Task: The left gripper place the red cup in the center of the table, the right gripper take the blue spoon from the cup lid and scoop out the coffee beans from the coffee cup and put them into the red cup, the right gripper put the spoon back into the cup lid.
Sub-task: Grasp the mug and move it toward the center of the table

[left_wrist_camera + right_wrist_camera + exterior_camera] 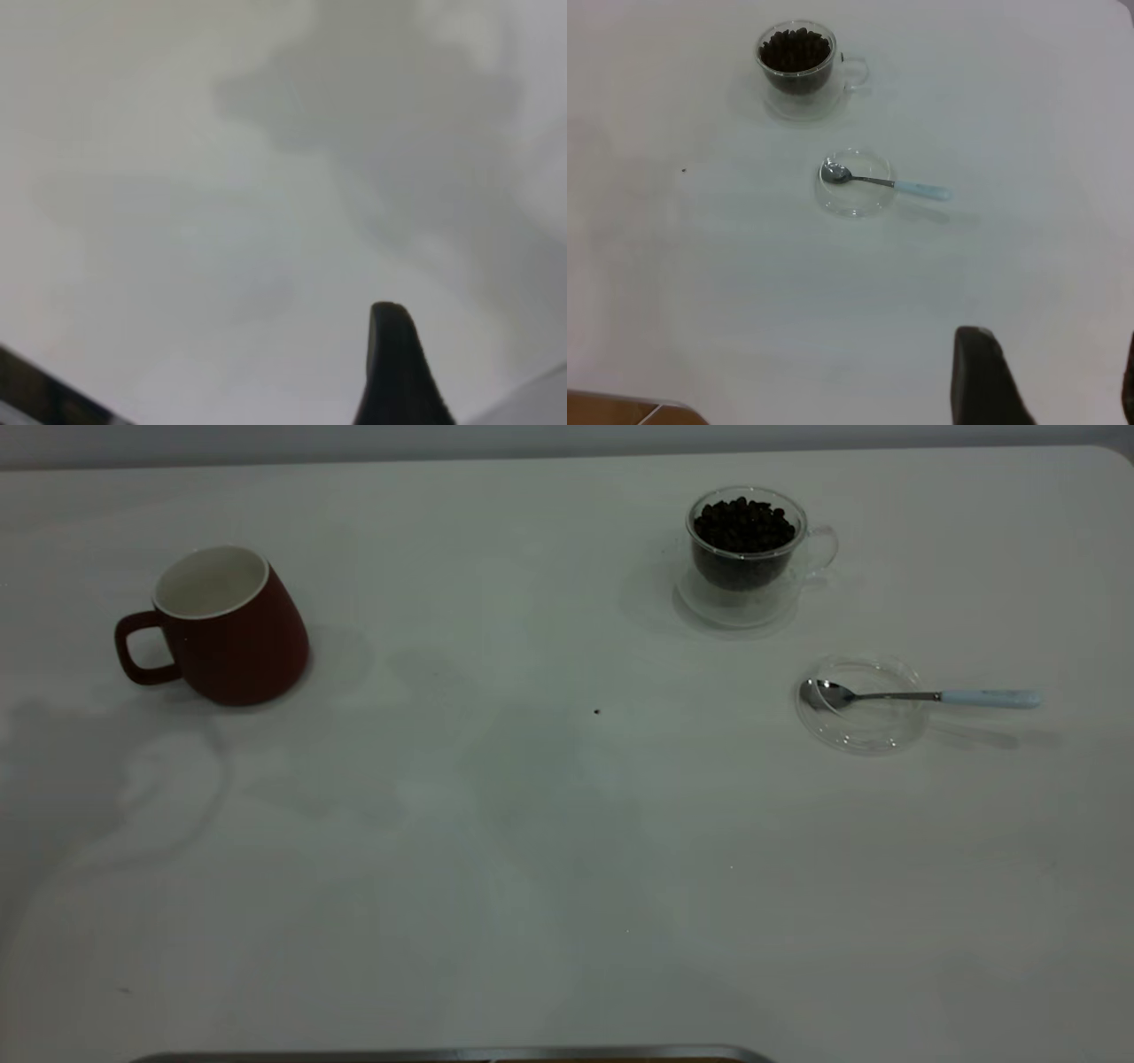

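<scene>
The red cup (230, 633) stands upright at the table's (532, 868) far left, handle pointing left, its white inside empty. The coffee cup (749, 558) holds a heap of coffee beans (742, 524) at the back right; it also shows in the right wrist view (799, 66). The cup lid (861, 704) lies in front of it, with the blue spoon (921, 695) resting bowl-in-lid, handle pointing right; both show in the right wrist view (855, 184). My right gripper (1054, 345) is open, high and well short of the lid. Of my left gripper one black finger (394, 363) shows over bare table, nothing beside it.
A tiny dark speck (596, 711) lies near the table's middle. A metal-edged strip (443, 1056) runs along the near edge. The table's rounded corner (1118, 456) is at the back right. Neither arm shows in the exterior view.
</scene>
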### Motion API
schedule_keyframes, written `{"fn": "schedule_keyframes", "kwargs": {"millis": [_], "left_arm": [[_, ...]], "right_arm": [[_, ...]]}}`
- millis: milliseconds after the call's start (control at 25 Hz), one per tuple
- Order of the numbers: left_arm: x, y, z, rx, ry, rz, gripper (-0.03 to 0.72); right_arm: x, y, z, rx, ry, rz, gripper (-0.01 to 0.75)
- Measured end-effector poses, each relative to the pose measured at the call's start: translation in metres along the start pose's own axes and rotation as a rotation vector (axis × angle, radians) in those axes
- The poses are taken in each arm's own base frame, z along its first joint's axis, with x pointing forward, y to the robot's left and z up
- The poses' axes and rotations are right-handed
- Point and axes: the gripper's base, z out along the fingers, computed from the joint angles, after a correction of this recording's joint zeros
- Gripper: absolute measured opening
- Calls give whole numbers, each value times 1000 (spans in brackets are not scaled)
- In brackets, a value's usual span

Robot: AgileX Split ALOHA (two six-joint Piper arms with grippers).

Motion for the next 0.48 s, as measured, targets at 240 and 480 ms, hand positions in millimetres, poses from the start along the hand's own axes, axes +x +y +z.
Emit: {"fn": "schedule_keyframes", "kwargs": {"millis": [240,480], "left_arm": [[-24,17,29,-37,-47,148,537],[-36,19,62,-59,-81,245,537]], "right_arm": [[0,0,0,0,0,0,418],[0,0,0,0,0,0,418]]}}
